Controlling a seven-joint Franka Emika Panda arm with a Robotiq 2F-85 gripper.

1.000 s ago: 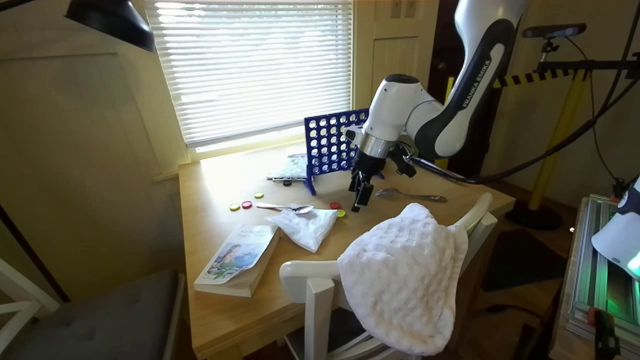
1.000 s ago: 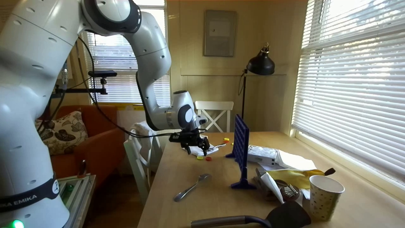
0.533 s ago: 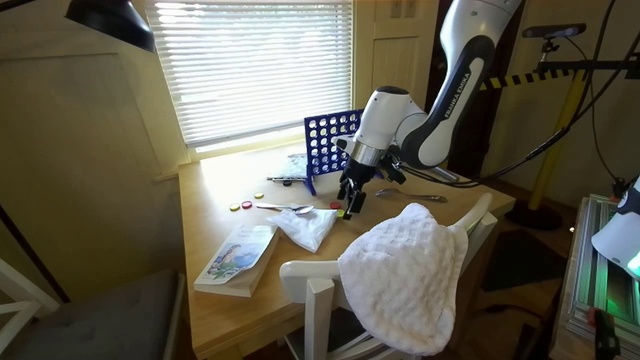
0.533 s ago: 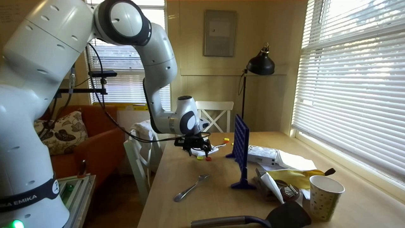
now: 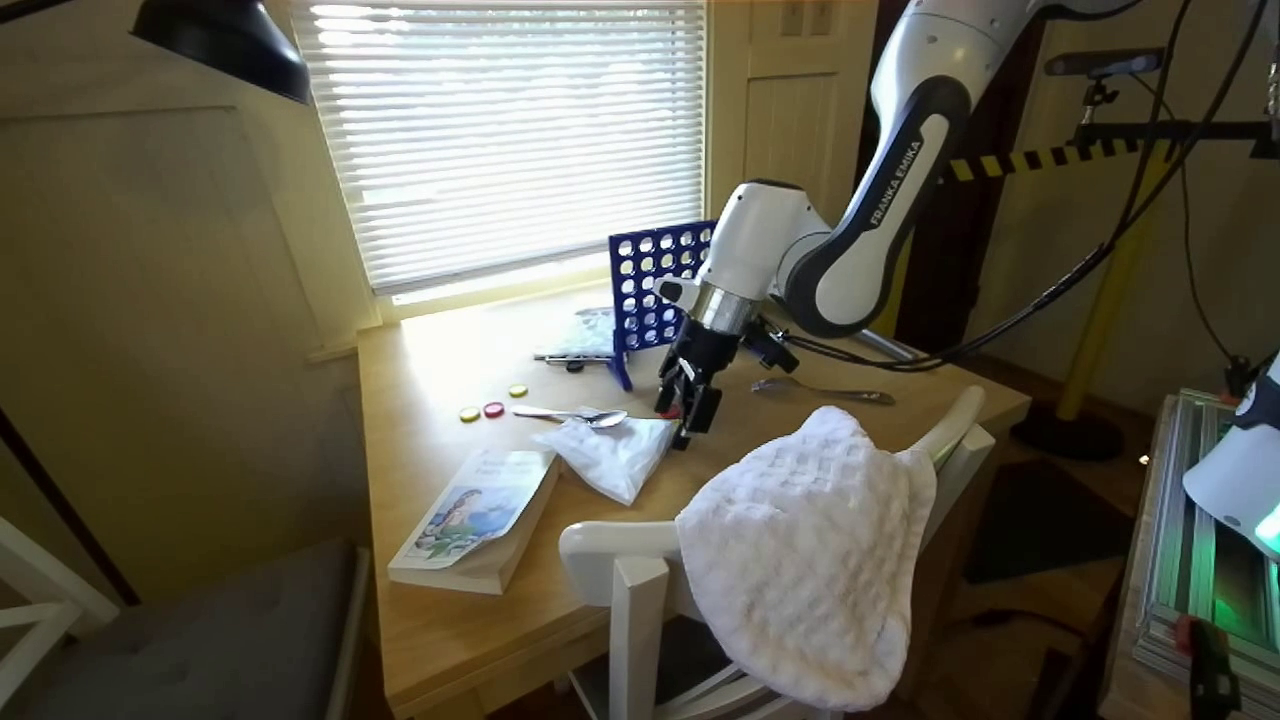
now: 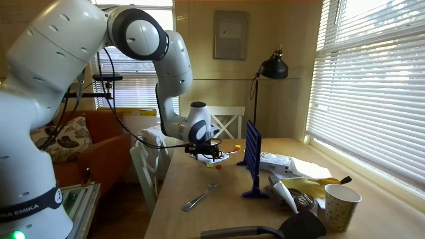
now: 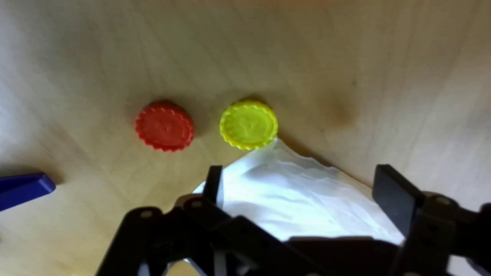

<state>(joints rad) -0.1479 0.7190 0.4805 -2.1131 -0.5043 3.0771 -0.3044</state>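
- My gripper [image 7: 303,188] stands spread wide above the white plastic bag [image 7: 284,203], pinching nothing.
- The yellow game disc [image 7: 249,125] lies at the bag's tip, the red game disc [image 7: 165,126] just beside it, both outside the gripper's gap.
- I judge it best to move slowly, square up over one disc before lowering, and keep the bag clear.
- The wrist view shows the yellow game disc plainly; in an exterior view my fingers [image 5: 703,410] cover it. Only an exterior view shows the paper cup [image 6: 342,207].
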